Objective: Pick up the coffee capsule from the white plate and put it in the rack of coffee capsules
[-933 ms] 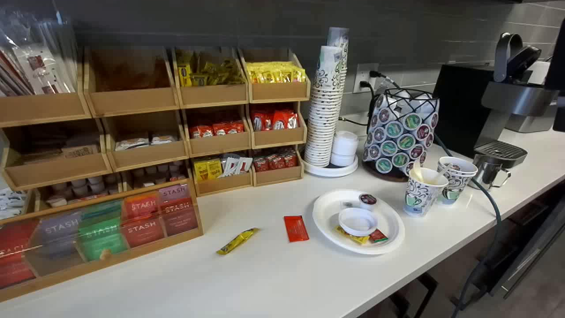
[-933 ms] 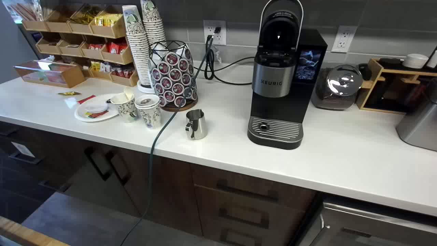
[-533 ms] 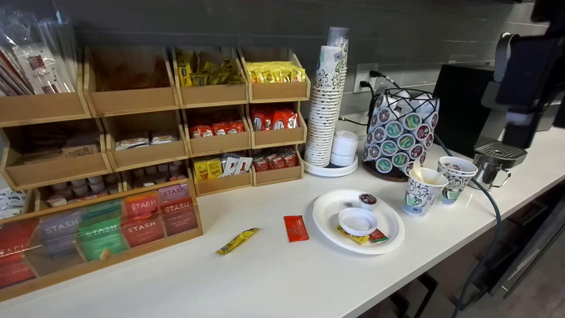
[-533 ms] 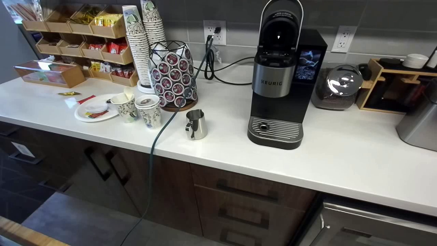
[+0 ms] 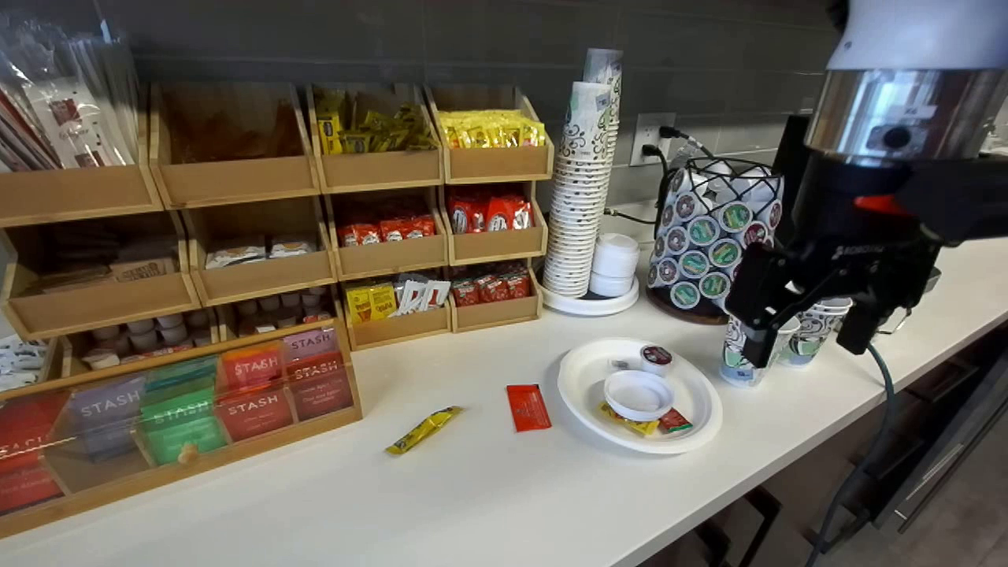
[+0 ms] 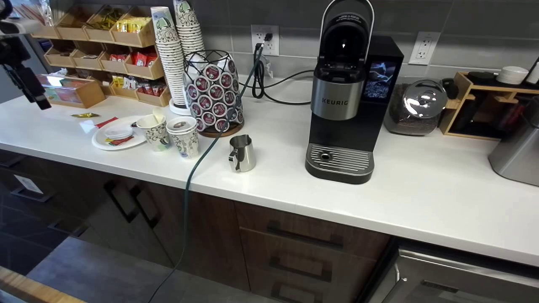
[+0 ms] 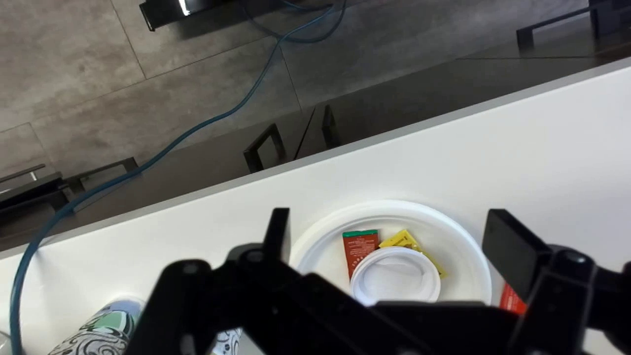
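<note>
On the round, rimmed white plate sits a squat, dark-lidded capsule; the pincer gapes wide, empty.

Gray tiled wall, white counter, dark cabinets, gray floor

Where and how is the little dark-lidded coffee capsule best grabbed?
I'd grip the small, dark-lidded coffee capsule by its white side wall, from above: it appears to stand lid up on the round white plate. The jaws should keep clear of the shallow white bowl close beside it.
</note>
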